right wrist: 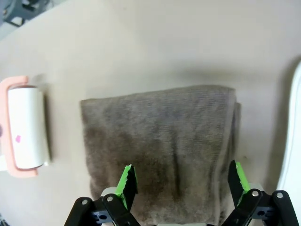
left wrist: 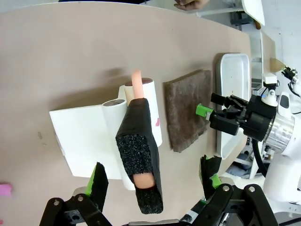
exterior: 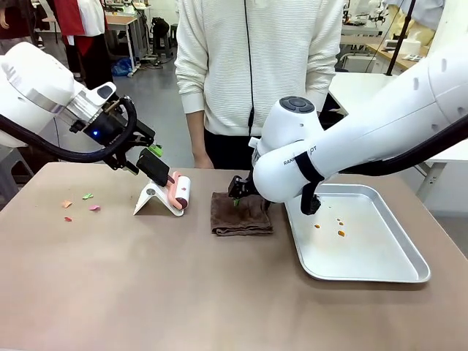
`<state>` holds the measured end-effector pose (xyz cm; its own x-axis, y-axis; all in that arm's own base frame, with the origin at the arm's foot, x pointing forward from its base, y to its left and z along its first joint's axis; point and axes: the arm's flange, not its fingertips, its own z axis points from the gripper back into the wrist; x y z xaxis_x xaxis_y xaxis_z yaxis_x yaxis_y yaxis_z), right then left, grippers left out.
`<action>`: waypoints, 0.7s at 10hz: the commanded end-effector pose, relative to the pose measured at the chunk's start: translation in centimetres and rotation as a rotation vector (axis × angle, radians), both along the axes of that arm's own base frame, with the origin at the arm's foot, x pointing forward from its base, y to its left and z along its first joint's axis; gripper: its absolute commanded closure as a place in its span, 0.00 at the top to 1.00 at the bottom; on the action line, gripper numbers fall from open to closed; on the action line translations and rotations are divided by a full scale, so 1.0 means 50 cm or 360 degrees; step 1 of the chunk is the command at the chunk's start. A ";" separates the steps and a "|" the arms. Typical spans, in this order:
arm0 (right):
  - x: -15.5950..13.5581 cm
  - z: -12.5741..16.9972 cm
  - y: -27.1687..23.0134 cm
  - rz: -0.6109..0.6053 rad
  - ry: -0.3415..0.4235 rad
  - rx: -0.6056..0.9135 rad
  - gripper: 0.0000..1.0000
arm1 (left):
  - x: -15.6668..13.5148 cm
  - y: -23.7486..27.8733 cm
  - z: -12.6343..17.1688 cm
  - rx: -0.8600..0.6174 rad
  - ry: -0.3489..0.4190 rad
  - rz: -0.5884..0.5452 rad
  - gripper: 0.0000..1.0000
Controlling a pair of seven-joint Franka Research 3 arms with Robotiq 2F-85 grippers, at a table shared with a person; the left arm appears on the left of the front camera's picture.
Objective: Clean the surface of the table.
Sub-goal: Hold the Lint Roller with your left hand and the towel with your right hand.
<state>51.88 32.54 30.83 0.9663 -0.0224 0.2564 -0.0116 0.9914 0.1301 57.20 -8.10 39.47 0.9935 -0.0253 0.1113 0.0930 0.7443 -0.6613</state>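
The tan-brown table (exterior: pixel 146 292) carries a few small coloured scraps (exterior: pixel 89 197) at its left. A lint roller (exterior: pixel 179 191) with a pink frame rests on a white stand (exterior: pixel 150 199). Its black foam handle (left wrist: pixel 141 155) lies between the wide-open fingers of my left gripper (left wrist: pixel 154 176), apart from both pads. In the front view the left gripper (exterior: pixel 146 157) hovers at the handle's upper end. A folded brown towel (exterior: pixel 241 213) lies mid-table. My right gripper (right wrist: pixel 182 179) stands open just above the towel (right wrist: pixel 160 136), fingers straddling part of it.
A silver tray (exterior: pixel 395 270) with a few orange scraps (exterior: pixel 341 232) sits at the right. A person in a white striped sweater (exterior: pixel 256 66) stands at the far edge. The near half of the table is bare.
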 end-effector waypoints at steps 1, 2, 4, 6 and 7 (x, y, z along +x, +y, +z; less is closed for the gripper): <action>0.007 0.001 0.032 -0.0127 0.0003 -0.0189 1.00 | 0.005 -0.010 -0.001 -0.0013 0.0016 0.0016 1.00; 0.006 0.002 0.030 -0.0141 0.0007 -0.0219 1.00 | 0.005 -0.009 -0.002 -0.0012 0.0014 0.0010 1.00; 0.010 -0.008 0.029 -0.0124 0.0050 -0.0217 1.00 | 0.005 -0.009 -0.003 -0.0014 0.0015 0.0005 1.00; 0.017 -0.027 0.030 -0.0147 0.0075 -0.0222 1.00 | 0.004 -0.009 -0.004 -0.0014 0.0010 0.0011 1.00; 0.017 -0.032 0.030 -0.0142 0.0089 -0.0215 1.00 | 0.004 -0.009 -0.005 -0.0016 0.0011 0.0006 1.00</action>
<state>52.30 33.25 29.34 0.9778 -0.0443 0.2050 0.0453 0.9990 -0.0002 57.21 -8.31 39.13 0.9940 -0.0289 0.1053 0.0917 0.7438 -0.6621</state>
